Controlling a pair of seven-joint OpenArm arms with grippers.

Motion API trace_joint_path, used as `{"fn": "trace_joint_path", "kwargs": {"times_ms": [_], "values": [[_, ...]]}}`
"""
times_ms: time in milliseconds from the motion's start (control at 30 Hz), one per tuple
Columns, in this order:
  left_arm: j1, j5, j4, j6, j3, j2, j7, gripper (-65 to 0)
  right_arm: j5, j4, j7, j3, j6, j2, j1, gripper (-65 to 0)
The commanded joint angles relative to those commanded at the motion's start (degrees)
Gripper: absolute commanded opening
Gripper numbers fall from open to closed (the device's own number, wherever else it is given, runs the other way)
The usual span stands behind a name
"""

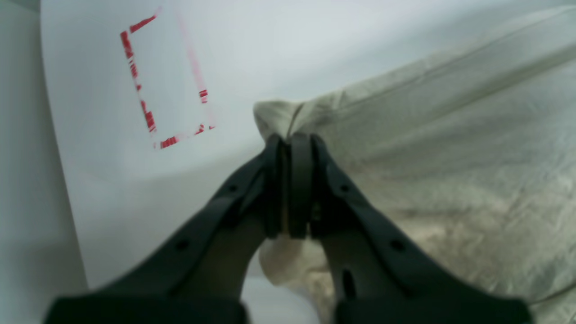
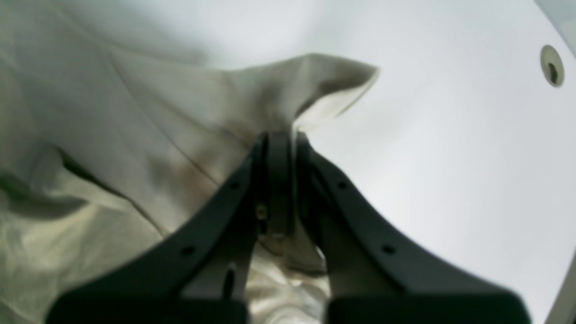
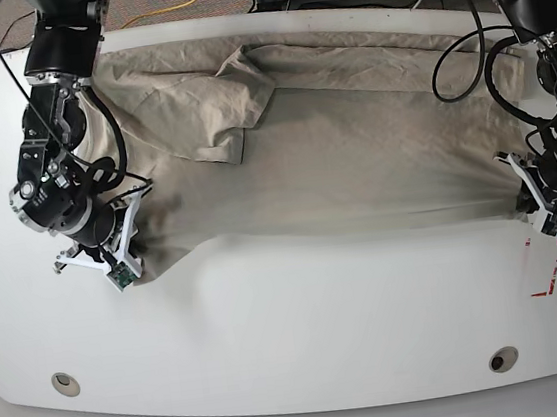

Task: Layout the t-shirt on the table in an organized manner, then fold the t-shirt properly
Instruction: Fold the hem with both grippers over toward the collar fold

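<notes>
The beige t-shirt (image 3: 352,150) lies spread across the far half of the white table (image 3: 321,314), wrinkled, with one sleeve folded over at the upper left. My left gripper (image 1: 290,139) is shut on a corner of the t-shirt (image 1: 450,135) at the cloth's near edge, on the base view's right (image 3: 520,204). My right gripper (image 2: 279,135) is shut on the opposite near corner of the t-shirt (image 2: 135,112), on the base view's left (image 3: 136,260). Between the two grips the near edge runs almost straight and looks slightly lifted.
A red tape rectangle (image 1: 127,45) marks the table just beside the left gripper, also seen at the table's right edge (image 3: 547,284). Two round grommet holes (image 3: 65,382) (image 3: 503,358) sit near the front edge. Cables (image 3: 460,37) hang behind the table at the back.
</notes>
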Motion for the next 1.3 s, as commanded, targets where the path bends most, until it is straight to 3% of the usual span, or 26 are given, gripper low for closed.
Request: {"fn": "trace_joint_path", "kwargs": {"times_ms": [667,900,1167,1233,1300], "values": [[12.04,0.0,2.02,-0.04,-4.92,0.0,-0.09,-64.6,0.0,4.13,-0.09,0.0,0.0,-0.09,-17.49,-65.0],[14.86,0.0,2.02,-0.04,-4.92,0.0,-0.09,-64.6,0.0,4.04,-0.09,0.0,0.0,-0.09,-21.01,-60.9],[17.67,0.0,1.67,-0.04,-4.75,0.0,-0.09,-63.6,0.0,3.87,-0.09,0.09,0.0,-0.09,-23.21,-32.3],[17.85,0.0,1.67,-0.04,-4.75,0.0,0.0,-58.7,0.0,3.87,-0.09,0.09,0.0,-0.09,-23.21,-25.2],[17.85,0.09,1.58,-0.04,-4.75,-0.26,1.32,-47.2,-0.09,3.96,-0.09,1.41,0.0,-0.09,-23.21,-19.3]]}}
